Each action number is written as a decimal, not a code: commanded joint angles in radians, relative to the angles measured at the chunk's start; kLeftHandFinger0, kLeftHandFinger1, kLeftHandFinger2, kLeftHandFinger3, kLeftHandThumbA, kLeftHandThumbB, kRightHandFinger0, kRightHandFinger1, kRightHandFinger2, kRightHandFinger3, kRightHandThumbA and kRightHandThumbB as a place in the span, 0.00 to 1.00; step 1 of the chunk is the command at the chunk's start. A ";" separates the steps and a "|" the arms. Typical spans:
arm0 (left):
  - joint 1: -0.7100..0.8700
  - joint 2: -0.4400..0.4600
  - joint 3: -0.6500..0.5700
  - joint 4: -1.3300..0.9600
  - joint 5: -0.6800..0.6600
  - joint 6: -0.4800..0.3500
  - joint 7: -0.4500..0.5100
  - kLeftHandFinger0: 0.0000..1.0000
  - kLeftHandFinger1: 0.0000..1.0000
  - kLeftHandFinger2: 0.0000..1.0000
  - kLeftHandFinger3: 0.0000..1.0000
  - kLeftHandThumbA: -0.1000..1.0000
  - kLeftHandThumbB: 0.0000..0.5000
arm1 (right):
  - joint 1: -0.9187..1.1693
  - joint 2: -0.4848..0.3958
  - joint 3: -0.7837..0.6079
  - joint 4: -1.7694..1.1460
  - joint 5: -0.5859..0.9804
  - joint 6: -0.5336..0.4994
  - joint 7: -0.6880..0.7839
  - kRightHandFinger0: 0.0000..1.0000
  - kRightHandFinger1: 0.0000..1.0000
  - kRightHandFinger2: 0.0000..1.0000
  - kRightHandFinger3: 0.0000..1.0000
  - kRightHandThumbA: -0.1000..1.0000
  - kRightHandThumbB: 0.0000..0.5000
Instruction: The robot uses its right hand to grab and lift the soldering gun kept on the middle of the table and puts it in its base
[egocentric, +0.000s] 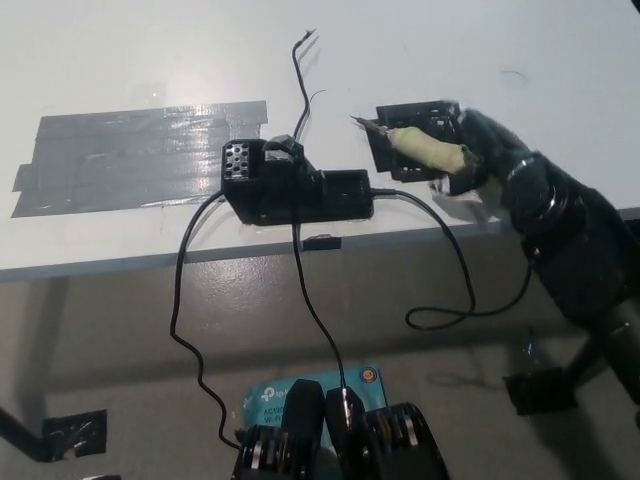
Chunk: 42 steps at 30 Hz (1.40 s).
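Note:
The soldering gun (428, 150), with a yellow-green wrapped handle and a thin metal tip pointing left, lies on a black pad (415, 118) at the table's right. My black right hand (488, 158) rests over the rear end of the handle and hides it. The hand is blurred, so its grip on the handle is unclear. The black base (290, 188), a box-shaped station with a holed block on its left end, sits mid-table, left of the gun. The gun's cable (460, 270) hangs in a loop below the table edge. My left hand is at the bottom of the picture.
A wide patch of grey tape (140, 155) covers the table's left part. A thin black wire (300, 80) runs back from the base. Two cables (185, 300) drop over the front table edge (120, 262) toward a blue-labelled box (300, 395) on the floor.

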 joint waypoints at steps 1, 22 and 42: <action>-0.006 0.038 -0.012 -0.014 0.029 -0.062 -0.026 0.03 0.23 0.44 0.66 0.89 1.00 | -0.048 -0.037 0.040 0.013 -0.077 0.008 0.009 1.00 1.00 1.00 1.00 0.81 0.34; -0.017 0.033 -0.053 -0.017 0.059 -0.087 -0.022 0.05 0.23 0.42 0.68 1.00 1.00 | -0.119 -0.002 0.111 0.071 -0.139 -0.027 0.006 1.00 1.00 1.00 1.00 0.80 0.38; -0.022 0.034 -0.091 -0.028 0.123 -0.101 -0.009 0.05 0.21 0.41 0.64 1.00 1.00 | -0.050 -0.015 0.135 0.093 -0.153 -0.083 0.041 0.80 0.87 0.98 1.00 0.64 0.25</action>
